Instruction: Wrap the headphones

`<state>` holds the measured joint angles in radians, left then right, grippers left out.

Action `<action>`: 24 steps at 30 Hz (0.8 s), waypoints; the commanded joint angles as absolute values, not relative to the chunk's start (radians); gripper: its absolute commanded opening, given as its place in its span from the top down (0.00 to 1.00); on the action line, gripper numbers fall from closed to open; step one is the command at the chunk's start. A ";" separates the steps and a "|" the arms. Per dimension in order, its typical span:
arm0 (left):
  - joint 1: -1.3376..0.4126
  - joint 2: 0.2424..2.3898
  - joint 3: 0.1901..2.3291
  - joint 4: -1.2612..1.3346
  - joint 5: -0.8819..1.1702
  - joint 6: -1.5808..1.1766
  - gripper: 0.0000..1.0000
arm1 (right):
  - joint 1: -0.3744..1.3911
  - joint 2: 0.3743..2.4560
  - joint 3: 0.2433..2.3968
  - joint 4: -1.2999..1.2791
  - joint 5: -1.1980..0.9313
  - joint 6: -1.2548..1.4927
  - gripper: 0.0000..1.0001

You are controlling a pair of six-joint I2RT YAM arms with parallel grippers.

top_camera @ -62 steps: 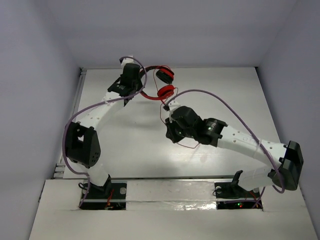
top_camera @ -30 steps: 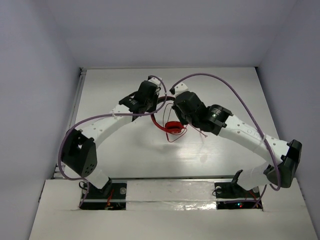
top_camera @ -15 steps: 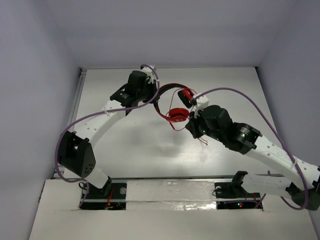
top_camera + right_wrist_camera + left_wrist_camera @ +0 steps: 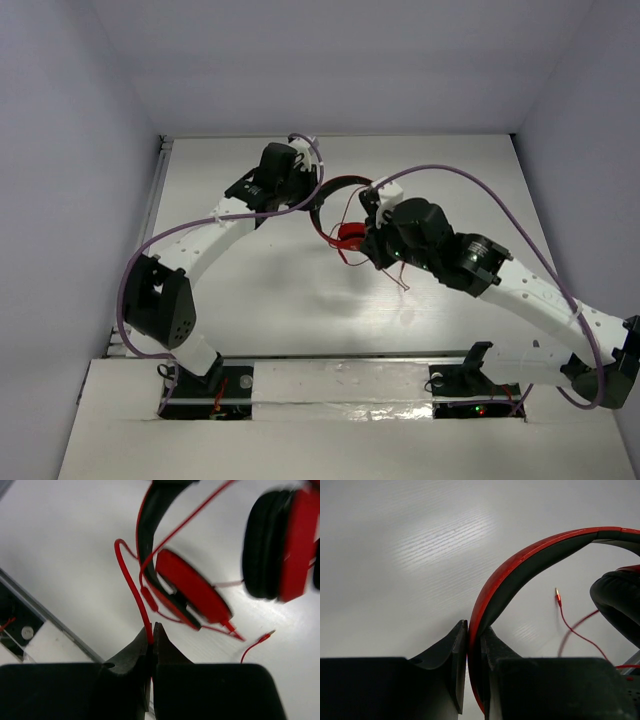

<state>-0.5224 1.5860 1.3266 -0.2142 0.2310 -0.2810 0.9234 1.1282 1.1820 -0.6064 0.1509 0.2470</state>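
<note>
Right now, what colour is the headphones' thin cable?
Red; the cable shows best in the right wrist view.

The headphones point(image 4: 349, 236) are held over the middle of the table point(image 4: 250, 300). The headband point(image 4: 520, 565) is clamped by the left gripper point(image 4: 474, 630) on their left, the cable point(image 4: 131, 587) by the right gripper point(image 4: 151, 630) on their right.

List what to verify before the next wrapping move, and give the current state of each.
1. Left gripper shut on the headband: ok.
2. Right gripper shut on the cable: ok.
3. Plug free of both grippers: ok.
4. Cable turns seated on the headband: cannot tell.
5. Headphones lifted off the table: ok.
</note>
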 commanded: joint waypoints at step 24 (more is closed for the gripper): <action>-0.537 1.401 1.209 -0.337 0.354 -0.005 1.00 | 0.867 1.195 1.264 -0.528 0.540 0.135 1.00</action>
<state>-0.5331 1.4548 1.2209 -0.3489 0.2951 -0.0166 0.8806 1.1854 1.2610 -0.5900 0.4606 0.1524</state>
